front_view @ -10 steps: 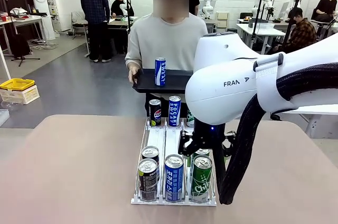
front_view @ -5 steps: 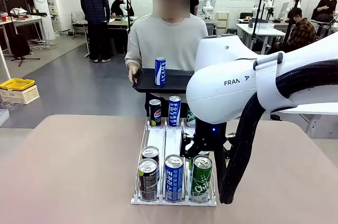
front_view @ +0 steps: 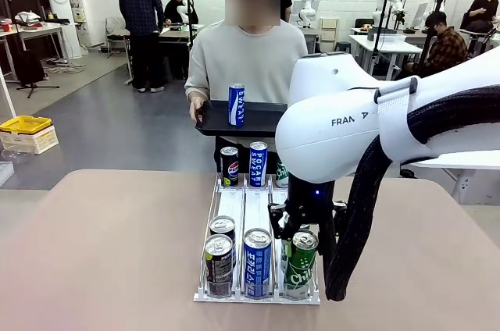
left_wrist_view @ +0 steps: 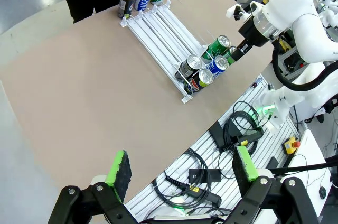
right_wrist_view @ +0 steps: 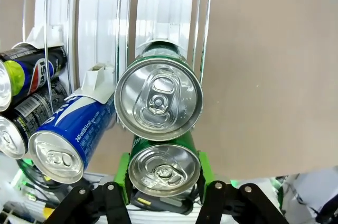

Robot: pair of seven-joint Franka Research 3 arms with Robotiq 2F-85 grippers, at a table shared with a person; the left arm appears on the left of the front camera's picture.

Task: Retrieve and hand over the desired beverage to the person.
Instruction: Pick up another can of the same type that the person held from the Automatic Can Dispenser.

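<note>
My right gripper (front_view: 301, 231) is shut on a green can (front_view: 300, 265) at the near end of the rack's right lane, and the can leans sideways. In the right wrist view the green pads (right_wrist_view: 123, 174) press both sides of that green can (right_wrist_view: 163, 165), with a second green can (right_wrist_view: 158, 99) just beyond it. The person (front_view: 248, 62) in a light grey top stands at the far side holding a black tray (front_view: 262, 122) with a blue can (front_view: 237, 104) upright on it. My left gripper (left_wrist_view: 179, 174) hangs open high over the table's near edge, holding nothing.
The clear three-lane rack (front_view: 244, 206) holds dark Pepsi cans (front_view: 219, 257) on the left and a blue can (front_view: 257, 262) in the middle at its near end. Three more cans (front_view: 258, 163) stand at its far end. Bare brown table (front_view: 109, 245) lies to the left.
My right gripper has shut on the green can at the near end of the right lane, and the can now tilts instead of standing upright. The left gripper has stayed open.
</note>
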